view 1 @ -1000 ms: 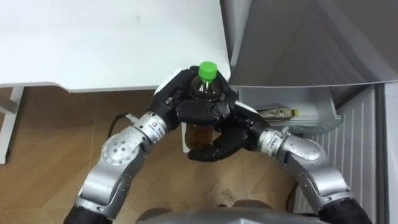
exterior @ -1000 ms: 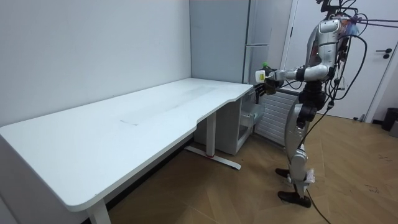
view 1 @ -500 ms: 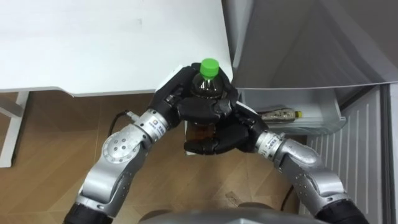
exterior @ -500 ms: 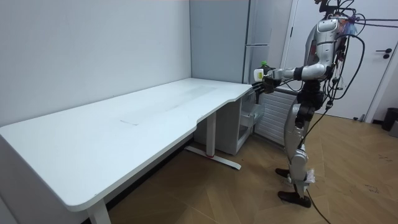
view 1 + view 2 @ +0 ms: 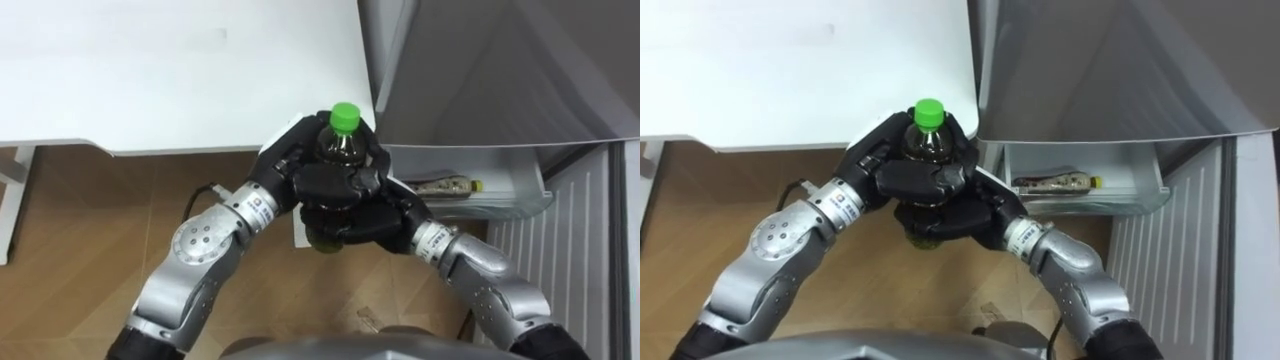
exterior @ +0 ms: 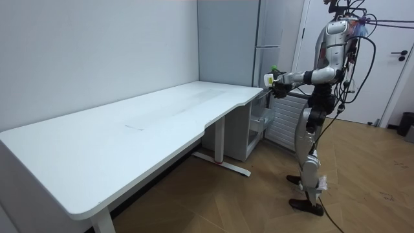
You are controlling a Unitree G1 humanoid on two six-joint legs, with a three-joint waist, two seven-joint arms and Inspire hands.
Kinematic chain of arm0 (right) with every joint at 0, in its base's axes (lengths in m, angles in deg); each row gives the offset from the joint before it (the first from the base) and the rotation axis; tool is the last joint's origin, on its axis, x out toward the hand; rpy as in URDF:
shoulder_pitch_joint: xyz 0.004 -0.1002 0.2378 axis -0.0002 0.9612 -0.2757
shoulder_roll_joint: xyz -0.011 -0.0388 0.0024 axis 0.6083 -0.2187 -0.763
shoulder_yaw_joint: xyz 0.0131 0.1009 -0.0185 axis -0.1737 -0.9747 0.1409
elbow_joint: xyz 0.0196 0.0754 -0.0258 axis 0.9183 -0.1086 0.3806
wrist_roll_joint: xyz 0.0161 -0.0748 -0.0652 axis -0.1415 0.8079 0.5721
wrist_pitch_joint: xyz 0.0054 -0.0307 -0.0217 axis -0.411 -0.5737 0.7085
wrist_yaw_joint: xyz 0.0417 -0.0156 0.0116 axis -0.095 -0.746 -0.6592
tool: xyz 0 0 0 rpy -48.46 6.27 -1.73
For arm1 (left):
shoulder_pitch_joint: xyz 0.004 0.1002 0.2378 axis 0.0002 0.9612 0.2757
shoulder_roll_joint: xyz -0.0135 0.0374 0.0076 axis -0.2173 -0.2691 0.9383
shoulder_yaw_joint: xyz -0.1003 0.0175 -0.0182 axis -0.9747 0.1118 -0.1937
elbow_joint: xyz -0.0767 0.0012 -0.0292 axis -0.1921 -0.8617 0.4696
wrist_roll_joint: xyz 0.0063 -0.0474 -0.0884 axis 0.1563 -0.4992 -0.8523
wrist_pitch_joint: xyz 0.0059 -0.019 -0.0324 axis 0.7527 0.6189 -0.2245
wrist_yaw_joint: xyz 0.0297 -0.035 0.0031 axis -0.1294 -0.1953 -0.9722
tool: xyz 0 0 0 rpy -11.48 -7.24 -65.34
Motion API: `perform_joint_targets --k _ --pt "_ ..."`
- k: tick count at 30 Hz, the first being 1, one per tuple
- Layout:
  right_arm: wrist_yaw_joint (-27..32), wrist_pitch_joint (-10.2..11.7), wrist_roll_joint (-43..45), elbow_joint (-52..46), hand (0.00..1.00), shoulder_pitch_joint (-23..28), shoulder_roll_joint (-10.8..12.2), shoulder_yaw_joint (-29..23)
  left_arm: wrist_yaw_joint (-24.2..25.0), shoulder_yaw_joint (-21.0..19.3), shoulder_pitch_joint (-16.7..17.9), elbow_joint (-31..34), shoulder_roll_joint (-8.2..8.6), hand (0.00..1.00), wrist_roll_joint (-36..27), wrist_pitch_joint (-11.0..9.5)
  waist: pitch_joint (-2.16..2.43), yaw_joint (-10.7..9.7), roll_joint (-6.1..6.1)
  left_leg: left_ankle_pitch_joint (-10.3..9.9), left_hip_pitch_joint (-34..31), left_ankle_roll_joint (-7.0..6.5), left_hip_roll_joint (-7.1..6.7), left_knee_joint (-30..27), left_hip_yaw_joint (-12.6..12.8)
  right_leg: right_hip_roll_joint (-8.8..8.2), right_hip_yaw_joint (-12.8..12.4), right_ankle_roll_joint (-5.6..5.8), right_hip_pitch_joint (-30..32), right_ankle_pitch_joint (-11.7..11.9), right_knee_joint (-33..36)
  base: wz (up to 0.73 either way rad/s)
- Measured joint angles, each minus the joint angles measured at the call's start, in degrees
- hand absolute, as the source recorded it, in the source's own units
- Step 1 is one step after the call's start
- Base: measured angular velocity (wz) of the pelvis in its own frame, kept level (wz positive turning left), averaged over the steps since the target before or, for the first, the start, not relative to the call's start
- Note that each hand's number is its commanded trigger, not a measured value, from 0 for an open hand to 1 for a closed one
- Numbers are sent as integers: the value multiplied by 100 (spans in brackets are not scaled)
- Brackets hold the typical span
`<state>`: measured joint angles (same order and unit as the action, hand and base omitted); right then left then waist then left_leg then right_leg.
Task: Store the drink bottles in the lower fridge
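We see a bottle [image 5: 343, 143] with a bright green cap and a dark brown drink inside. It stands upright, cap toward the head camera, and its lower body is hidden behind black fingers. Both hands clasp it: the left hand [image 5: 288, 165] wraps its curled fingers round the shoulder and far side, and the right hand [image 5: 378, 220] is curled about the body and base from the near side, the two overlapping in front. The bottle is held in the air over the wood floor [image 5: 90, 230], just off the corner of the white table [image 5: 180, 70] and beside the open fridge drawer [image 5: 520, 185], where another bottle [image 5: 445, 184] lies on its side. In the room view we find the robot standing upright at the table's end, facing the fridge [image 6: 226, 39], arms stretched forward.
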<state>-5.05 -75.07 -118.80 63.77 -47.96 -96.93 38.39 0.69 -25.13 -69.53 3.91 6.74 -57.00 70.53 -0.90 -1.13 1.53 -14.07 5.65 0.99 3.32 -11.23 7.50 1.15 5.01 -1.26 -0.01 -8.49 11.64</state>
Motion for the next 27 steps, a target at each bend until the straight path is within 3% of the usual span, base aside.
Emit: perform_joint_targets --k 1,3,4,5,24,27 --pt "0 50 -3 51 100 -4 43 -1 -14 -2 0 0 16 100 -8 0 2 0 4 0 9 0 0 -1 1 0 1 0 -17 0 -3 0" --pt "21 145 -3 112 100 -6 78 34 -52 -5 1 0 23 80 -59 2 2 -2 4 0 8 0 1 -2 1 1 3 0 -17 1 -2 0" --pt "57 177 -3 119 100 -6 79 72 -103 -2 4 0 23 47 -136 25 1 -2 3 0 8 0 1 -3 -1 1 6 -1 -17 3 -1 0" --pt "81 179 -3 125 100 -6 78 100 -130 -2 4 0 23 0 -211 32 1 -2 3 0 9 0 2 -3 -1 2 9 -2 -18 4 0 0" --pt "-33 -17 -469 306 100 15 49 378 -282 -43 1 -17 15 0 -314 24 -9 -12 -40 0 -20 -1 0 -21 -5 0 26 2 0 30 -9 0" --pt "-25 -36 -469 314 100 15 34 371 -282 -17 -9 -15 16 0 -311 -70 -4 -16 -60 0 -42 -1 -1 -21 -3 -1 27 2 21 30 -10 0"
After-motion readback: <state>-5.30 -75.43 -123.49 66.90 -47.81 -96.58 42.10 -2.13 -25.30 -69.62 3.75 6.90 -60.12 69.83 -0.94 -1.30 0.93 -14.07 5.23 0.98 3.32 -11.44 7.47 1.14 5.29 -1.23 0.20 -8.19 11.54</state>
